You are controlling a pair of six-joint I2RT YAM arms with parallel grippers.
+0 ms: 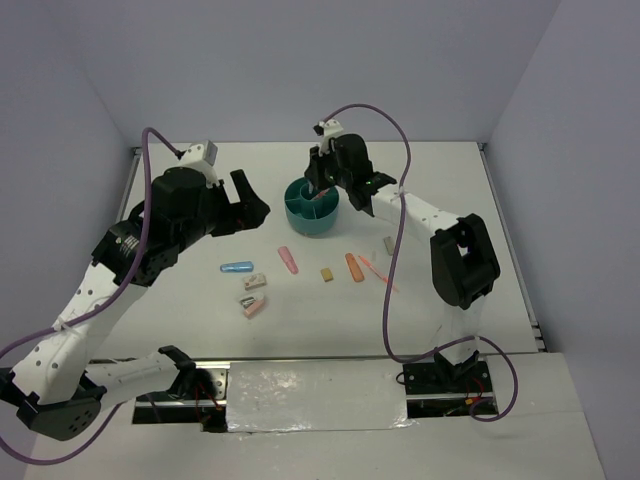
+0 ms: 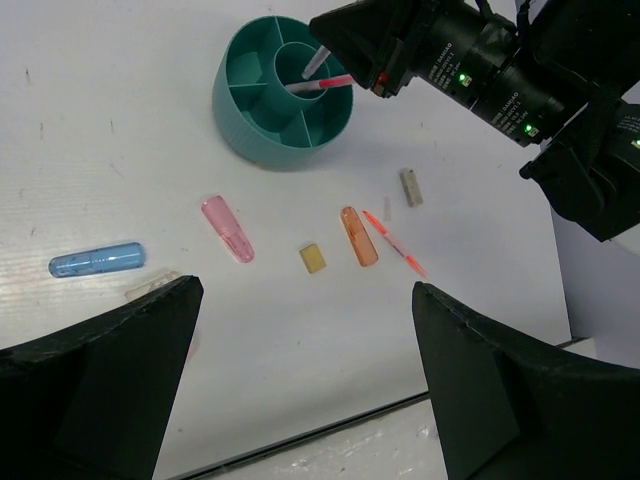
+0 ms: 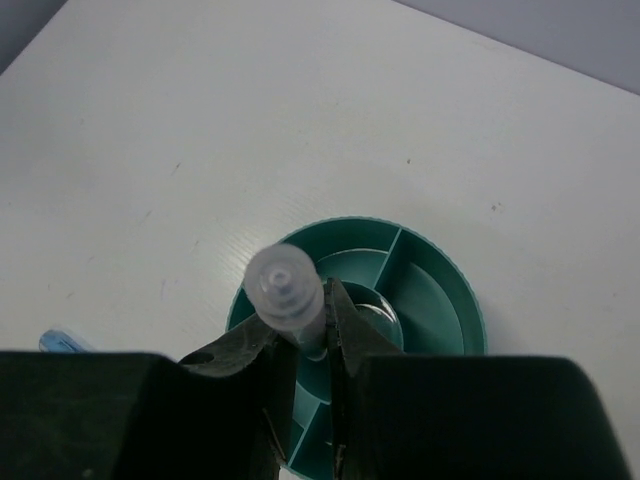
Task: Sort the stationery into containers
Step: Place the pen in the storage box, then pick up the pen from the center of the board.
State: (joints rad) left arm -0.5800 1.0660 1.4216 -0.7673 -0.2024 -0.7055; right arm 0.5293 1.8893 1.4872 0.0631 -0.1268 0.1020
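Observation:
The teal tub [image 1: 311, 207] stands at the back middle of the table. My right gripper [image 3: 325, 300] hangs over the tub's [image 3: 440, 300] round middle compartment, shut on a pen [image 3: 287, 285] that points upright with its clear end towards the camera. In the left wrist view the held pen [image 2: 312, 65] dips towards the tub [image 2: 283, 92], and a pink pen [image 2: 322, 84] lies across its middle. My left gripper [image 2: 310, 370] is open and holds nothing, high over the table. On the table lie a blue capsule [image 2: 97, 260], pink capsule [image 2: 228, 228], tan block [image 2: 313, 258], orange capsule [image 2: 359, 236], pink pen [image 2: 393, 243] and grey block [image 2: 410, 187].
Three small blocks [image 1: 252, 295] lie together left of the middle, below the blue capsule [image 1: 236, 267]. The loose pieces form a row in front of the tub. The table's near edge [image 2: 300, 435] runs in front of my left fingers.

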